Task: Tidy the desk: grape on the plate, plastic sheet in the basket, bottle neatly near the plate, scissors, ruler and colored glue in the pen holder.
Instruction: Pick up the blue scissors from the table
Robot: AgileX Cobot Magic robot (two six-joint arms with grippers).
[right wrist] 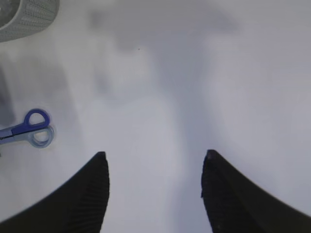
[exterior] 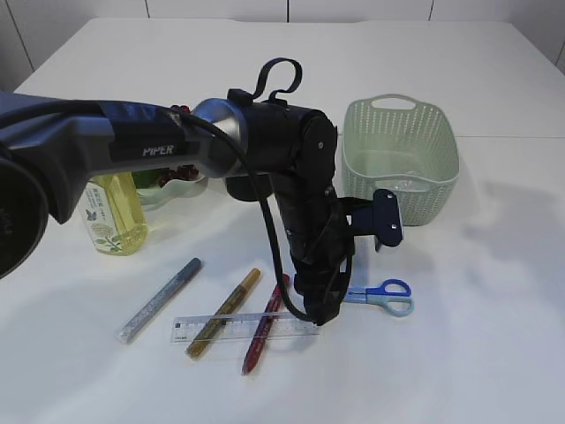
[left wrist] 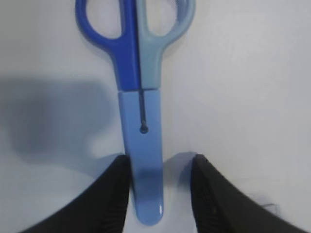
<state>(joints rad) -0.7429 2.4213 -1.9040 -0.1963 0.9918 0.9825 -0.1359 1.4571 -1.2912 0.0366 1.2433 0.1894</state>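
The scissors (left wrist: 141, 73), with a dark blue and a pale blue handle and a blue blade sheath, lie flat on the white table (exterior: 494, 353). My left gripper (left wrist: 160, 194) is open and straddles the sheath tip. Its left finger (left wrist: 114, 199) touches the sheath, while the right one stands apart. In the exterior view the left arm hides those fingers; only the scissors' handles (exterior: 388, 296) and part of the sheath show. A clear ruler (exterior: 245, 329) lies across the gold (exterior: 222, 312) and red (exterior: 263, 327) glue pens; a silver one lies to the left. My right gripper (right wrist: 155, 194) hangs open over bare table.
A pale green basket (exterior: 402, 155) stands behind the scissors and also shows in the right wrist view's corner (right wrist: 24, 17). A yellow bottle (exterior: 110, 216) stands at the left beside a light plate (exterior: 172, 193) with reddish grapes (exterior: 168, 178), mostly hidden by the arm. A dark round container (exterior: 237, 187) stands behind the arm.
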